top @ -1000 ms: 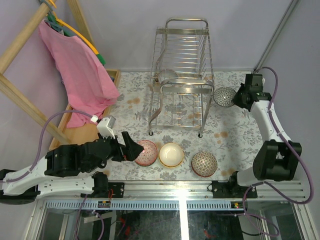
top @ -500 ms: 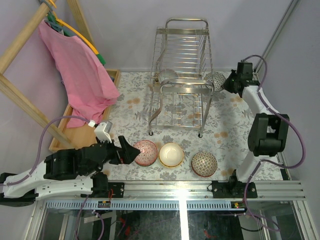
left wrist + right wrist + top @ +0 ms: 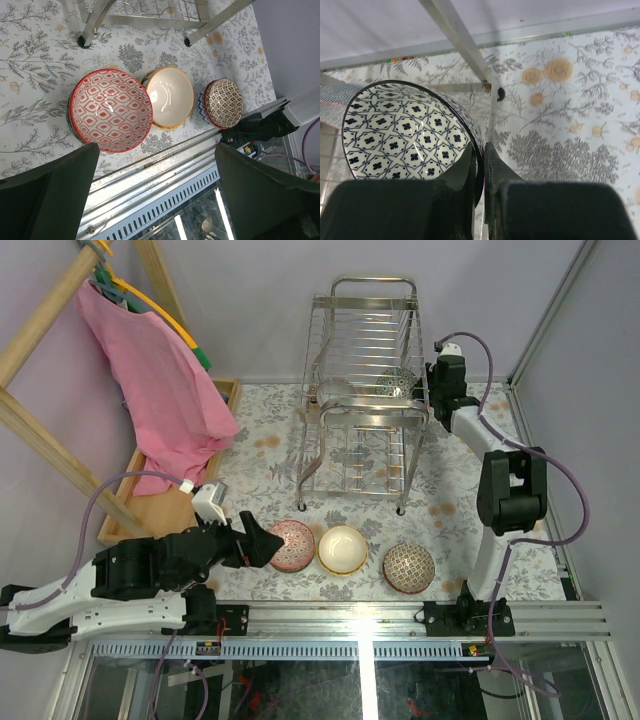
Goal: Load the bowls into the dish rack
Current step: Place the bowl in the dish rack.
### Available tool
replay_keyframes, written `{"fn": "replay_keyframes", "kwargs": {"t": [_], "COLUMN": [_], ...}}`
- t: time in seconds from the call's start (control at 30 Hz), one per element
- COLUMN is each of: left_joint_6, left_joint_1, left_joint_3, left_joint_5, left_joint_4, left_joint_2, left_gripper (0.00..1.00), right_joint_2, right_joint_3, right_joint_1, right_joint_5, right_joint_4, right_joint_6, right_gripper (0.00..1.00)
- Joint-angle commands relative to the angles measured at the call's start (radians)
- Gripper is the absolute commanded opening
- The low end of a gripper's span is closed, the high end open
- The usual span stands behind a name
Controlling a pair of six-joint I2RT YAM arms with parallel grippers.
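The chrome dish rack (image 3: 365, 390) stands at the back middle, with one pale bowl (image 3: 335, 392) in its lower tier. My right gripper (image 3: 427, 390) is at the rack's right side, shut on the rim of a blue-and-white patterned bowl (image 3: 400, 383) (image 3: 400, 135). In the right wrist view the fingers (image 3: 479, 155) pinch that rim beside a rack leg (image 3: 457, 37). Three bowls sit in a row near the front: red-white (image 3: 293, 545) (image 3: 111, 110), cream (image 3: 342, 549) (image 3: 170, 96), and grey patterned (image 3: 408, 567) (image 3: 223, 102). My left gripper (image 3: 268, 543) (image 3: 157, 192) is open, just left of the red-white bowl.
A pink cloth (image 3: 160, 380) hangs from a wooden frame (image 3: 40, 320) at the left, over a shallow wooden tray (image 3: 150, 505). A metal rail (image 3: 400, 615) (image 3: 165, 165) runs along the table's near edge. A flowered mat (image 3: 460, 500) covers the table.
My right arm has carried the blue-and-white bowl left, from right of the rack to its lower tier. My left gripper has stayed nearly still beside the red-white bowl.
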Motion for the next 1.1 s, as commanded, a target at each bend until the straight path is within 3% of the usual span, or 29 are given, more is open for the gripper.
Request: {"fn": "replay_keyframes", "kwargs": {"t": [0.0, 0.3, 0.73, 0.93, 1.07], "left_joint_6": [0.022, 0.025, 0.022, 0.033, 0.044], "left_joint_1": [-0.006, -0.005, -0.006, -0.006, -0.005], "left_joint_3": [-0.017, -0.031, -0.069, -0.079, -0.077], "left_joint_5": [-0.038, -0.046, -0.051, -0.061, -0.064], "left_joint_4": [0.085, 0.114, 0.126, 0.141, 0.151], "left_joint_2": [0.021, 0.044, 0.012, 0.020, 0.023], "left_gripper": [1.00, 1.00, 1.00, 1.00, 1.00], "right_joint_2": [0.044, 0.089, 0.155, 0.199, 0.228], "right_joint_3": [0.058, -0.024, -0.197, -0.181, -0.200], "right_joint_1": [-0.010, 0.000, 0.073, 0.087, 0.088], "right_joint_5": [-0.005, -0.060, -0.090, -0.073, -0.068], "right_joint_4": [0.233, 0.498, 1.029, 1.097, 1.230], "right_joint_6": [-0.068, -0.129, -0.377, -0.439, -0.520], "right_gripper": [0.00, 0.03, 0.00, 0.00, 0.00]}}
